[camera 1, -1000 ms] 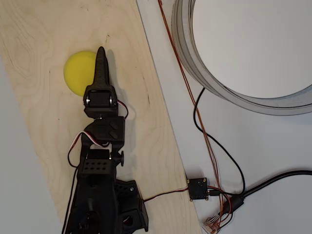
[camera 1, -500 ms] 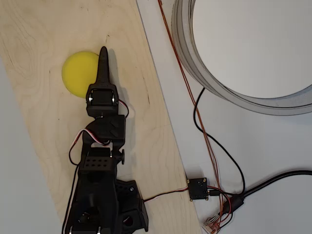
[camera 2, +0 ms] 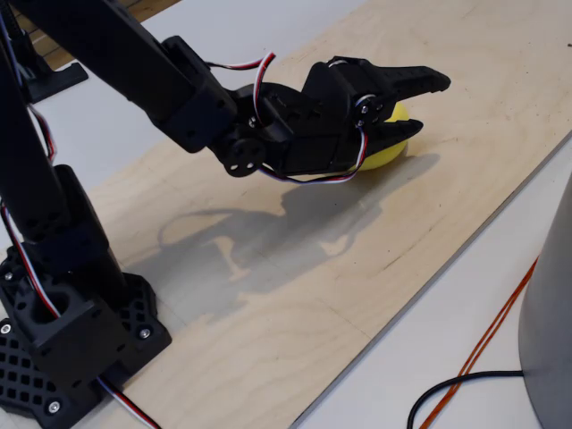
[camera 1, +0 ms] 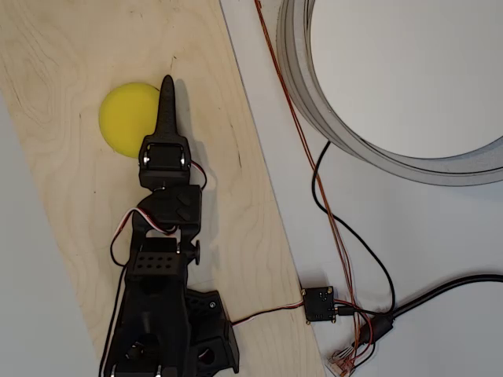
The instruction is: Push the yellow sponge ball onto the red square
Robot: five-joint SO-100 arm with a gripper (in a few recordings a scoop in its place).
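Note:
The yellow sponge ball (camera 1: 126, 118) lies on the pale wooden board (camera 1: 78, 47), toward its left side in the overhead view. My gripper (camera 1: 167, 85) points up the picture, its black fingers stacked edge-on along the ball's right side. In the fixed view the gripper (camera 2: 432, 105) hangs just above the board, and the ball (camera 2: 384, 153) shows behind and between the two fingers. The jaws stand a little apart and hold nothing. The red square is hidden or out of view.
A large grey ring (camera 1: 314, 102) stands on the white table at the upper right. Orange and black cables (camera 1: 330, 212) run down to a small circuit board (camera 1: 318, 304). The arm's black base (camera 2: 63, 313) stands at the board's near end.
The ball has shifted slightly left. The gripper has slid a little right and back along the ball's right side, with almost no motion in the last half second.

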